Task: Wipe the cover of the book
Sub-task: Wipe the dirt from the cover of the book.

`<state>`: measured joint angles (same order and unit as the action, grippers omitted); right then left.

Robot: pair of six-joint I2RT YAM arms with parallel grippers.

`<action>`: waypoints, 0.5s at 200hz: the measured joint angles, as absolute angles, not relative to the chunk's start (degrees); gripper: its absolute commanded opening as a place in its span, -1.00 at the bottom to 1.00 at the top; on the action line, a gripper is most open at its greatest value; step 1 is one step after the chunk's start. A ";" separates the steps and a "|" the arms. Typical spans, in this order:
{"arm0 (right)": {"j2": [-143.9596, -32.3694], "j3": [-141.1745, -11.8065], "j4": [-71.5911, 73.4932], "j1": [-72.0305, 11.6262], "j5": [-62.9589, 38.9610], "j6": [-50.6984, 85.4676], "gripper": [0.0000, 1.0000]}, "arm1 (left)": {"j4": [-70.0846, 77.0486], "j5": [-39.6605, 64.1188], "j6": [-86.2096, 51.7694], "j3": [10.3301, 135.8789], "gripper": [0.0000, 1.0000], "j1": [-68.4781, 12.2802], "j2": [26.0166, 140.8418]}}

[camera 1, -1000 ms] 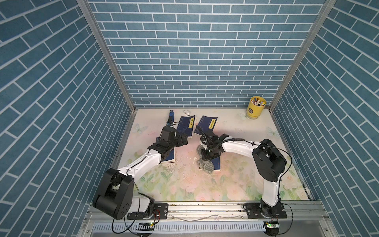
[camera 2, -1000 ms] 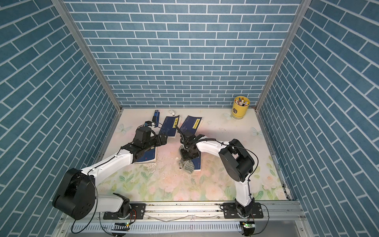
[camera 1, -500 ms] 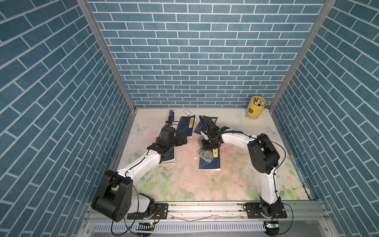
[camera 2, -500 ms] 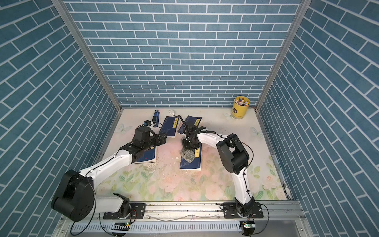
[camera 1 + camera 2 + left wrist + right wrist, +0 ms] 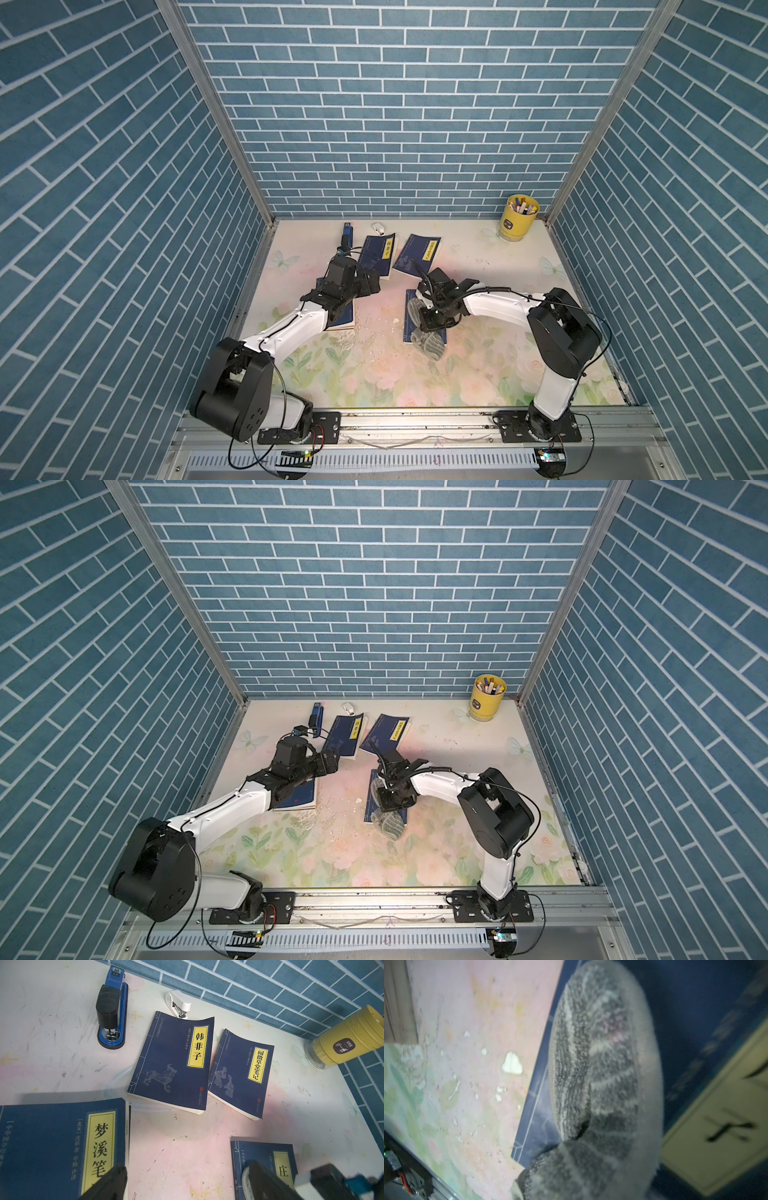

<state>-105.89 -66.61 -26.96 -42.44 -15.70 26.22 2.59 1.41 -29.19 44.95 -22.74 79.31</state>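
Over the last second my right gripper, clamped tight on the grey striped cloth, ran up to the 12 o'clock end of the book and has come back down towards its 6 o'clock end. I read that as one stroke along the cover, so the wipe is well under way rather than finished. The book lies flat near mid-bench, and the cloth now trails past its 6 o'clock edge onto the bench. In the right wrist view the cloth sits along the cover's 9 o'clock border, while the side with the yellow title strip is bare and probably still needs a pass. White crumbs lie just off that 9 o'clock edge, so any sideways sweep should push outward, not drag them back on. My left gripper hovers wide and empty at 10 o'clock, unmoved. Two more books crowd 12 o'clock; 3 to 5 o'clock is open room.
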 measured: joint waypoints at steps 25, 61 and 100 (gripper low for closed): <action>-112.18 -75.42 -28.62 -38.94 -15.53 24.64 -1.00 | 2.98 1.56 -29.65 44.71 0.94 -22.72 78.98; -118.41 -84.14 -29.26 -37.10 -15.44 23.00 -1.00 | 3.36 1.54 -30.22 43.57 0.94 -22.72 77.54; -112.44 -74.72 -25.19 -38.20 -14.31 23.18 -1.00 | 3.46 1.34 -30.20 43.31 0.94 -22.72 76.82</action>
